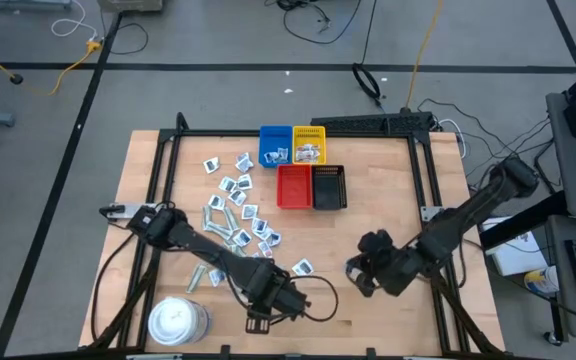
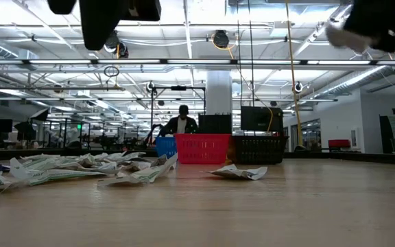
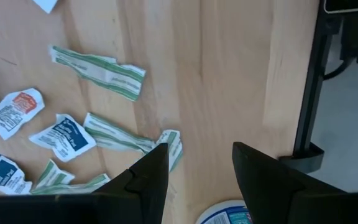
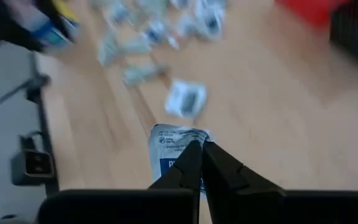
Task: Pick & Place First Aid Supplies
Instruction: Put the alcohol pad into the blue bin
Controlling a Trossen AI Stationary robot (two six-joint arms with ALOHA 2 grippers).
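packet (image 4: 178, 149) hangs clamped in right gripper's (image 4: 199, 149) jaws; left gripper's (image 3: 194, 158) jaws apart.

The table (image 1: 388, 190) is pale wood, and on it stand four trays: blue (image 1: 273, 146), yellow (image 1: 309, 144), red (image 1: 294, 187) and black (image 1: 329, 187). The packets (image 1: 238, 205) are white squares with dark blue marks, one with orange-red print (image 3: 14, 111), alongside pale strips striped green (image 3: 98, 72). The tub (image 1: 176, 321) is white, and both arms are dark.
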